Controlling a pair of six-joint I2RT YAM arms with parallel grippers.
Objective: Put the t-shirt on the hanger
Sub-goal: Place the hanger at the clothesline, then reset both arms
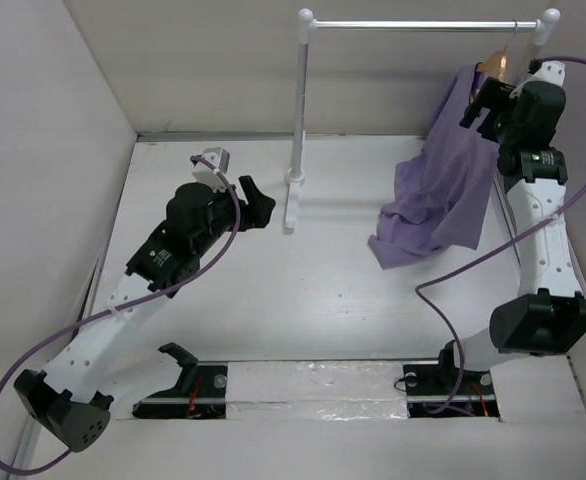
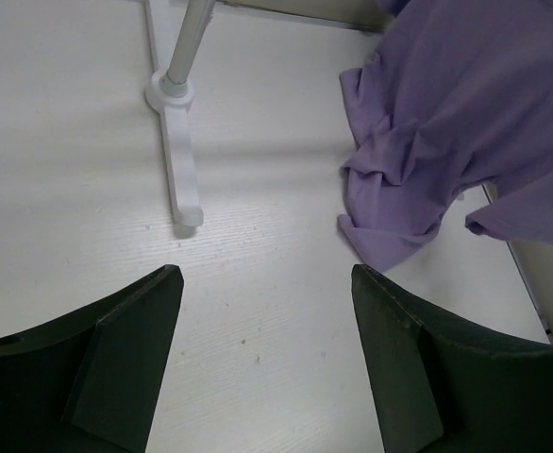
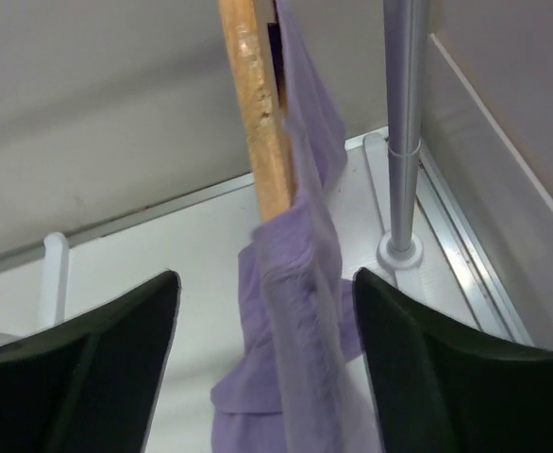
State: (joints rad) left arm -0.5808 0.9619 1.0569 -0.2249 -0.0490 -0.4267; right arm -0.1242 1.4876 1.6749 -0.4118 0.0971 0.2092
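Observation:
The lavender t-shirt [image 1: 441, 190] hangs from the wooden hanger [image 1: 497, 66] at the right end of the rack rail, its lower part draping down to the table. In the right wrist view the tan hanger arm [image 3: 260, 113] runs down into the shirt [image 3: 305, 311], which passes between the fingers without being clamped. My right gripper [image 1: 481, 100] is open, raised beside the hanger. My left gripper [image 1: 258, 205] is open and empty above the table, left of the rack's foot. The left wrist view shows the shirt [image 2: 456, 123] ahead to the right.
A white garment rack stands at the back, with its left post [image 1: 298, 120], foot [image 2: 177, 156] and metal rail [image 1: 423, 24]. Its right post [image 3: 404, 132] stands close to my right gripper. White walls enclose the table on the left, back and right.

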